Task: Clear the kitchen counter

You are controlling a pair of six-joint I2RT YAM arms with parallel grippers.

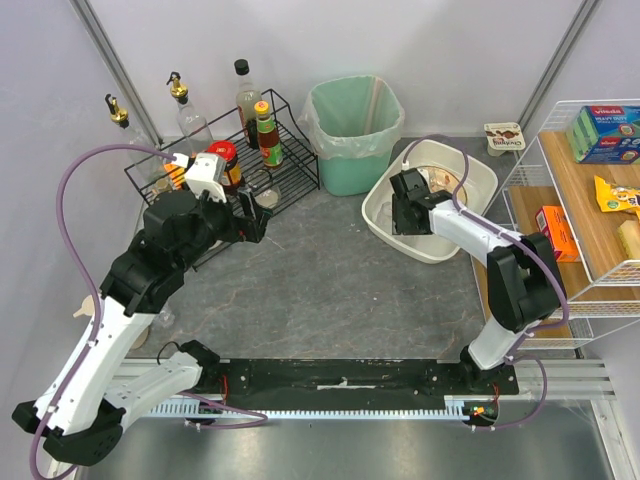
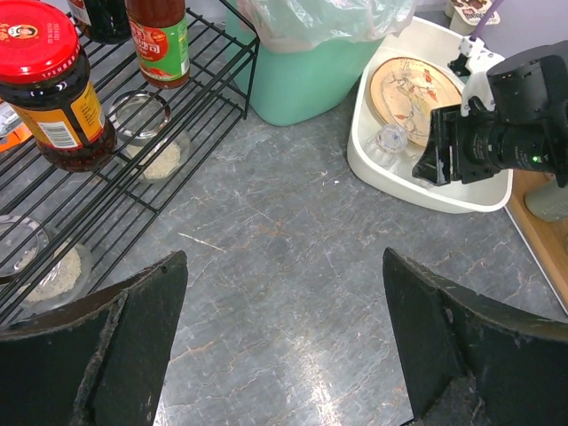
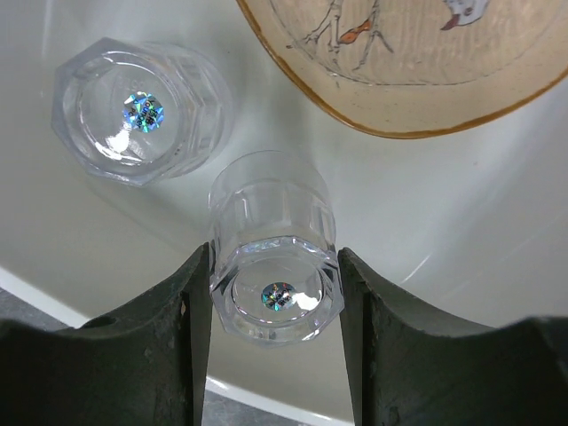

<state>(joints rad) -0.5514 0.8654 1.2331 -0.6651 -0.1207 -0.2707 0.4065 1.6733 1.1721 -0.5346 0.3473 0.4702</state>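
Right, status. Right gripper (image 3: 273,262) is clamped on a clear glass (image 3: 271,209), one finger flat on each side of its wall. It sits low inside the white tub (image 3: 497,231), just beside a second glass (image 3: 138,111) and near the plate (image 3: 417,62). I can't tell whether the glass base is touching the tub floor.

Left gripper (image 2: 282,257) is spread wide with nothing in it, hovering over bare counter (image 1: 320,300) next to the wire rack (image 2: 142,200).

The counter is the dark mottled slab running from the arm bases back to the rack and tub, with the tub standing on its far right part. It's rigid and fixed, so nothing to grip there; the work is the items.

My read on the glass:
- light and stiff, but brittle
- smooth wall, likely slippery against the pads
- faceted near the base, so pads on opposite flats at mid-height look like the best hold
- a rim pinch risks chipping or popping it out

Main risk: knocking it against the other glass or the plate. I'd let go gently and back out straight.
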